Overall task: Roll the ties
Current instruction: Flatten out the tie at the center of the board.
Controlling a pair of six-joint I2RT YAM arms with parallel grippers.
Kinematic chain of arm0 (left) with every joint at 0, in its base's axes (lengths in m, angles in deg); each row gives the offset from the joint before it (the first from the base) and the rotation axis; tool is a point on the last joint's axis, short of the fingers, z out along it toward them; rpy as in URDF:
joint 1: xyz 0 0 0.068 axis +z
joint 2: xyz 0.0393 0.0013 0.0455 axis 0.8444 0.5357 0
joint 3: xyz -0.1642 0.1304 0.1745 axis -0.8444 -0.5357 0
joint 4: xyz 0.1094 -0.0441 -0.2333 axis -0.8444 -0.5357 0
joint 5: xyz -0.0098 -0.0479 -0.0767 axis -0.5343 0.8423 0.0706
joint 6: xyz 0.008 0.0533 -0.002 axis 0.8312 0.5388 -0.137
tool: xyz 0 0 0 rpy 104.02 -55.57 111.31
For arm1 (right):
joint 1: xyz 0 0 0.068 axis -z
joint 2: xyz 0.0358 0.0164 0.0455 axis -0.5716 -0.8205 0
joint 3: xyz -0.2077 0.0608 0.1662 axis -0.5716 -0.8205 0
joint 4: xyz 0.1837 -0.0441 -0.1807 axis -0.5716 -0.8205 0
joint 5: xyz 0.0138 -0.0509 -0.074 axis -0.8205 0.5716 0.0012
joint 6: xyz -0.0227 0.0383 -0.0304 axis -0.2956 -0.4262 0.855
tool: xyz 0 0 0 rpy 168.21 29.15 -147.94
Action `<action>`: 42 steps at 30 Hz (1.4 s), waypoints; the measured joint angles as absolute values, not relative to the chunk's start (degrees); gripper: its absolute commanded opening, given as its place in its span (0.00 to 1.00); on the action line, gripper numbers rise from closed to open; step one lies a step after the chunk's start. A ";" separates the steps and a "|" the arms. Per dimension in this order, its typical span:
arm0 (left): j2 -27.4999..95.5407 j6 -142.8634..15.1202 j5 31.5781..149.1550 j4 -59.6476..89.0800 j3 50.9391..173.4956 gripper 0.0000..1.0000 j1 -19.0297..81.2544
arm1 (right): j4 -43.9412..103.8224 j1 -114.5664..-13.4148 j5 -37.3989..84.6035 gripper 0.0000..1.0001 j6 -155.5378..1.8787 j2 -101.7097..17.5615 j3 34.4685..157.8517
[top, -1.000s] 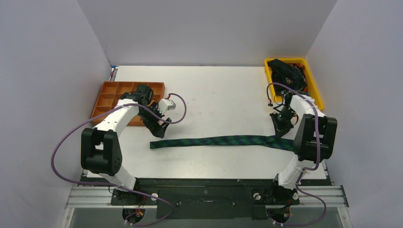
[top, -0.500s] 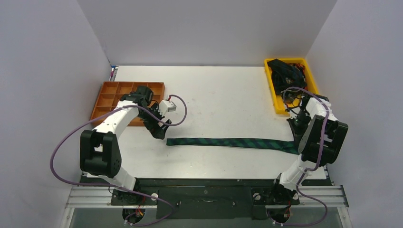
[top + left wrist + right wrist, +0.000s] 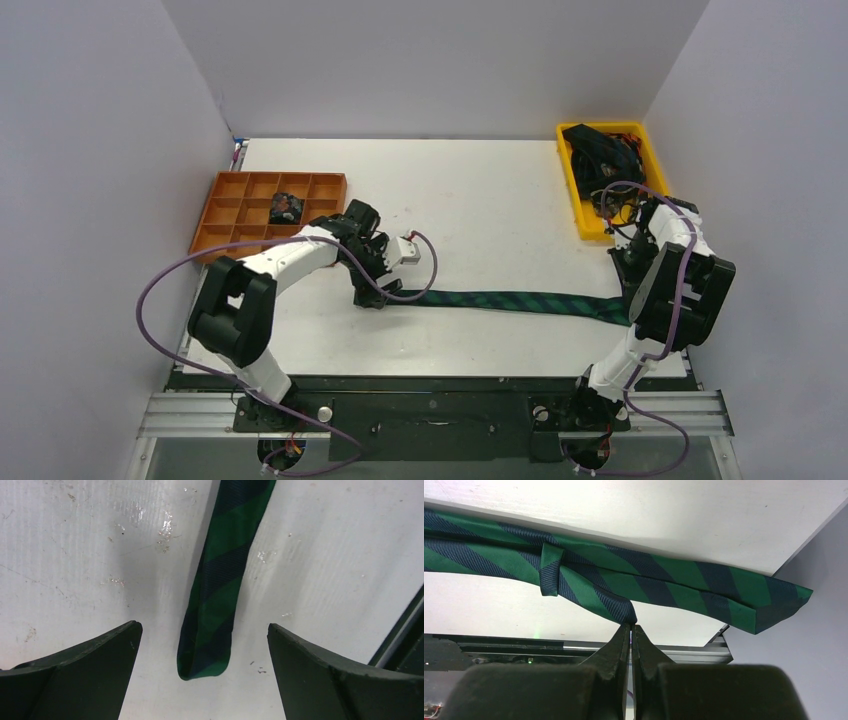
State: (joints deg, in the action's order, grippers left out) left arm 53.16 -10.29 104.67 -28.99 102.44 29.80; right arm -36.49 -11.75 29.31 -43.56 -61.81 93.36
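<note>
White, scuffed bench (image 3: pixel 480 190) sitting between pale walls (image 3: pixel 430 70).
One green-and-navy striped necktie (image 3: pixel 500 300) lying stretched along near side, folded middle at left, wide end overhanging bench's right edge.
Left jaws standing spread wide, flanking folded middle, clear of fabric.
Right jaws pressing together, pinching tip of narrow end near wide end.
One orange compartment tray (image 3: pixel 228 185) sitting at left, holding one dark rolled tie (image 3: pixel 286 208).
One yellow bin (image 3: pixel 570 170) sitting far right, holding tangled dark ties (image 3: pixel 600 150), number unclear.
</note>
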 measured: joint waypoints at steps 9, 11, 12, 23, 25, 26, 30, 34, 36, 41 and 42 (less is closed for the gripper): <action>57.13 -13.38 104.74 -27.57 105.24 0.97 30.54 | -37.01 -11.66 29.31 0.00 -42.49 -61.66 93.36; 57.13 -14.77 105.20 -27.31 107.79 0.97 31.88 | -37.03 -11.66 29.31 0.00 -42.31 -61.66 93.34; 57.13 -15.41 105.09 -27.13 109.06 0.97 32.40 | -37.03 -11.66 29.31 0.00 -42.29 -61.66 93.34; 63.98 -16.04 97.46 -25.82 112.86 0.97 30.00 | -37.06 -11.66 28.87 0.00 -42.09 -61.66 93.25; 64.87 -15.61 96.43 -26.00 112.82 0.97 29.41 | -37.06 -11.66 28.89 0.00 -42.05 -61.66 93.25; 65.13 -15.45 96.19 -26.13 112.82 0.97 29.25 | -37.06 -11.66 28.87 0.00 -42.01 -61.66 93.25; 65.35 -14.18 96.43 -27.35 112.82 0.97 29.19 | -37.06 -11.66 28.87 0.00 -41.94 -61.66 93.25; 65.35 -13.07 98.07 -28.84 112.84 0.97 29.16 | -37.06 -11.66 28.87 0.00 -41.94 -61.66 93.25; 65.35 -12.74 98.81 -29.56 112.84 0.97 29.03 | -37.06 -11.66 28.85 0.00 -41.94 -61.66 93.25; 66.01 -12.59 98.86 -30.09 112.97 0.97 28.03 | -37.06 -11.66 28.85 0.00 -41.94 -61.66 93.25; 66.34 -12.59 98.84 -30.06 112.97 0.97 27.88 | -37.06 -11.66 28.85 0.00 -41.94 -61.66 93.25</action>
